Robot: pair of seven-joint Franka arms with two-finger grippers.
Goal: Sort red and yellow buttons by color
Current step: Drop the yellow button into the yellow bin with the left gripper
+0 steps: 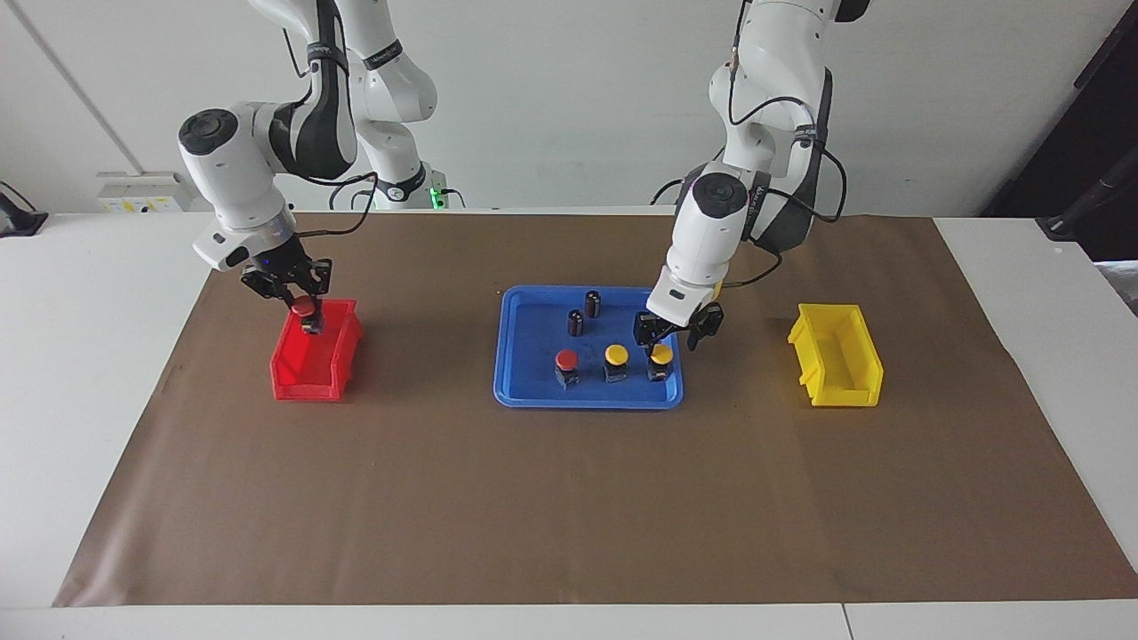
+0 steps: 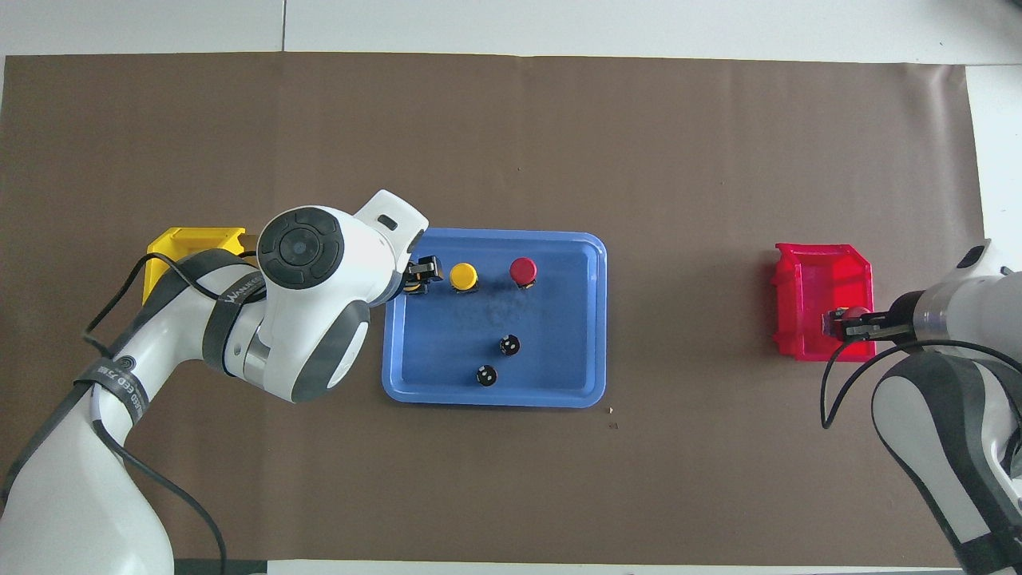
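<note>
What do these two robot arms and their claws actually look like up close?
Both arms are glossy white rounded segments with dark grey joint caps and bands, black cables looping outside. The left gripper and right gripper are small black two-finger claws. One forearm band carries pale lettering.
</note>
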